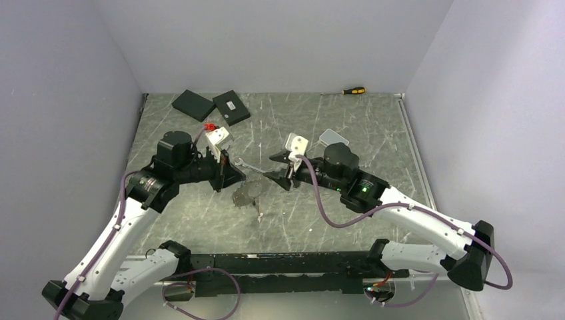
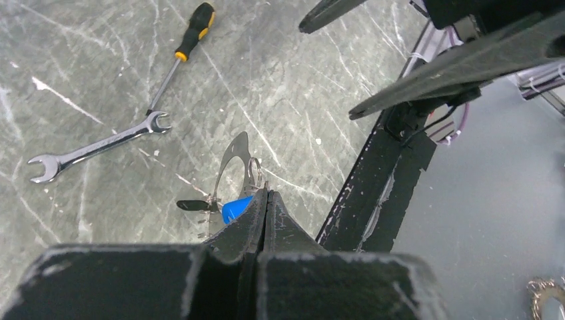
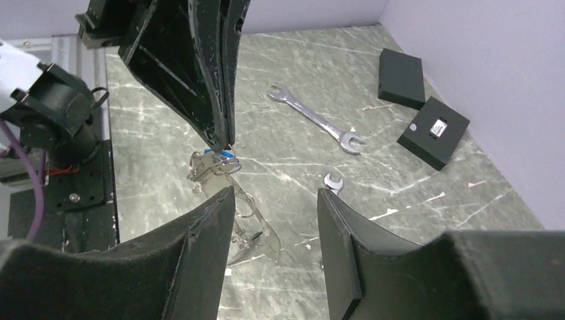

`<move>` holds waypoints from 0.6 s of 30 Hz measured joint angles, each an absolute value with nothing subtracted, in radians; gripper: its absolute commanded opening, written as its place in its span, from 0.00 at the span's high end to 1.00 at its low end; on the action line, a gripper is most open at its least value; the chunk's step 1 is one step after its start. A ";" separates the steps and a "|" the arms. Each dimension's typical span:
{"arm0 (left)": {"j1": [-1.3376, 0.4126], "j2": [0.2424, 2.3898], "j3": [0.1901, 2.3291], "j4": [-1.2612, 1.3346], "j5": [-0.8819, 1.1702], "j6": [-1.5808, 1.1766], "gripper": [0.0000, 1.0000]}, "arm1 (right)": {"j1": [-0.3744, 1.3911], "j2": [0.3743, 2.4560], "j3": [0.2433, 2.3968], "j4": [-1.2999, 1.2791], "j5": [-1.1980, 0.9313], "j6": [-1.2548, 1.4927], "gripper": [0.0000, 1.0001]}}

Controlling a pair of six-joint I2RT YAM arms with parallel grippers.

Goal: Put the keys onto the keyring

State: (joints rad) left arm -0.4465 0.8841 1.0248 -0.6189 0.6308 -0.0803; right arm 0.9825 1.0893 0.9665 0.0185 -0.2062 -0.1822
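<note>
Top: left gripper (image 1: 236,177) was clenched on the thin grey wire keyring (image 1: 246,196); right gripper (image 1: 270,168) faced it, released, nothing held. Left wrist: slim flat silver spanner (image 2: 100,145) lay on worktop (image 2: 66,220) beyond keyring. Right wrist: best approach prob. pinch spanner mid-shaft, w/ left holding keyring steady.

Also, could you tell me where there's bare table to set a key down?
Bare: the far strip between the boxes and the screwdriver, and the near strip between the keyring and the base rail. Crowded: the centre, where the left gripper and right gripper meet over the keyring beside the spanner.
</note>
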 measured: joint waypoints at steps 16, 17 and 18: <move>-0.447 0.988 1.169 -0.711 0.800 0.105 1.00 | 0.873 1.209 0.982 -0.125 -0.599 -0.355 0.50; -0.447 0.994 1.178 -0.721 0.806 0.114 1.00 | 0.873 1.210 0.985 -0.126 -0.612 -0.358 0.51; -0.447 1.000 1.184 -0.727 0.813 0.121 1.00 | 0.873 1.210 0.989 -0.126 -0.620 -0.360 0.51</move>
State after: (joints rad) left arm -0.4465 0.9997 1.1835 -0.7265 0.8135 0.1211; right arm 0.8730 1.2098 0.9890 -0.1265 -0.6205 -0.3595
